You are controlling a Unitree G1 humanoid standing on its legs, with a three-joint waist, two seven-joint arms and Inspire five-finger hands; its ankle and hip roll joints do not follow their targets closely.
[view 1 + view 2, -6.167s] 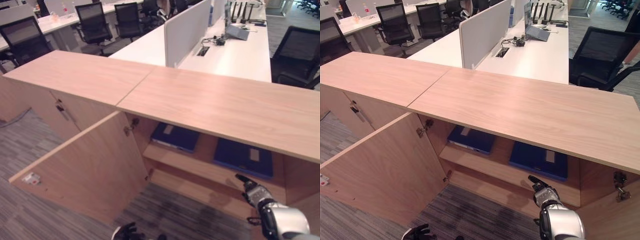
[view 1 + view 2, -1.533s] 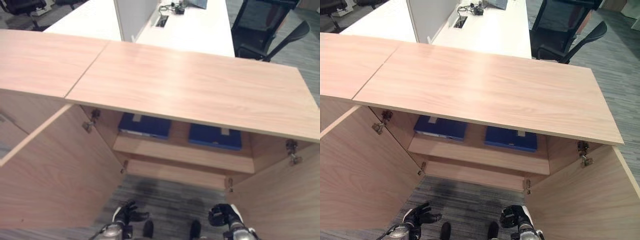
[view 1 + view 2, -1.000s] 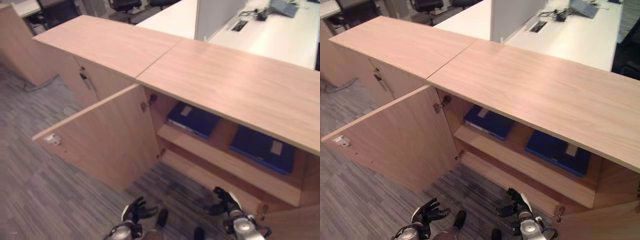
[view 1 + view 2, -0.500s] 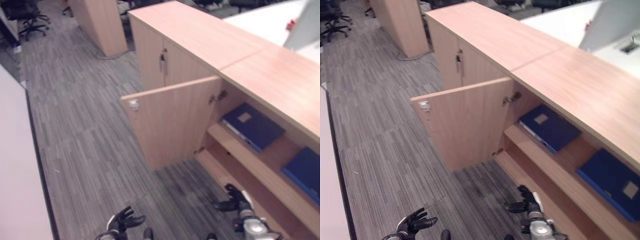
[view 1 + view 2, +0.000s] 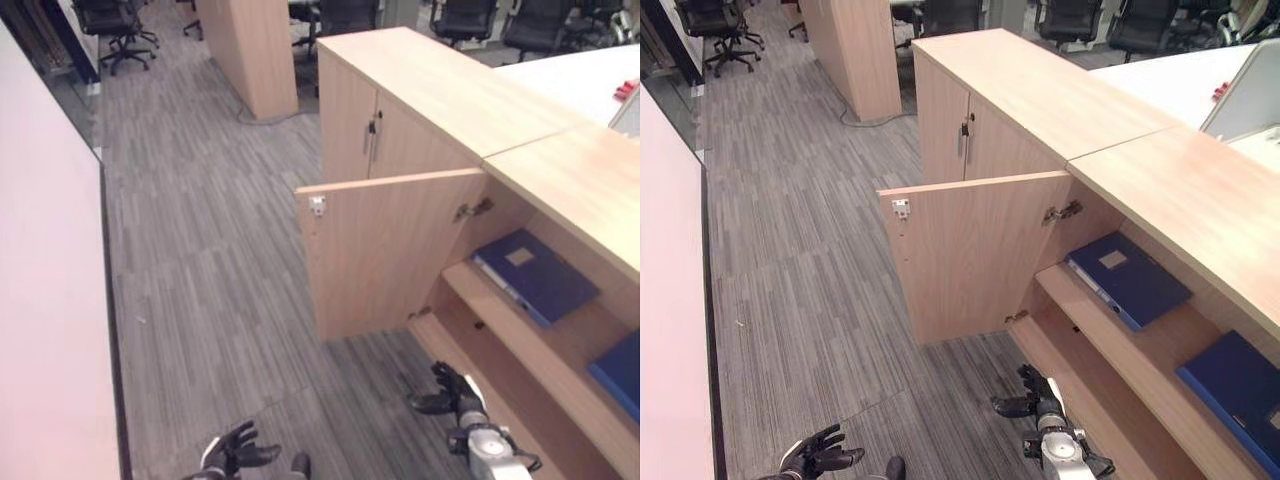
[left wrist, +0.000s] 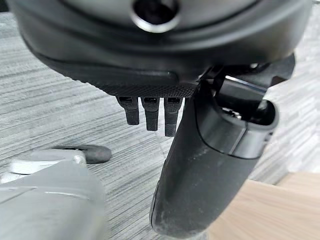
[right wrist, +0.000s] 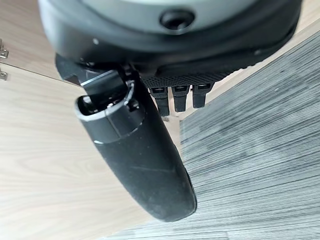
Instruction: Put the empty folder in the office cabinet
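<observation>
1. The office cabinet (image 5: 1040, 110) stands with its left door (image 5: 970, 255) swung open over the grey carpet floor (image 5: 810, 270).
2. Two blue folders lie flat on the upper shelf (image 5: 1120, 350) inside: one folder (image 5: 1127, 277) near the open door, the other folder (image 5: 1235, 390) further right.
3. The left robot hand (image 5: 812, 455) hangs low over the carpet, fingers spread and relaxed, holding nothing.
4. The right robot hand (image 5: 1032, 395) hangs just before the cabinet's lower shelf, fingers loose, empty.

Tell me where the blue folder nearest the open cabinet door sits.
In the right eye view, the blue folder lies flat on the cabinet's upper shelf, just right of the open door. A second blue folder lies farther right on the same shelf.
</observation>
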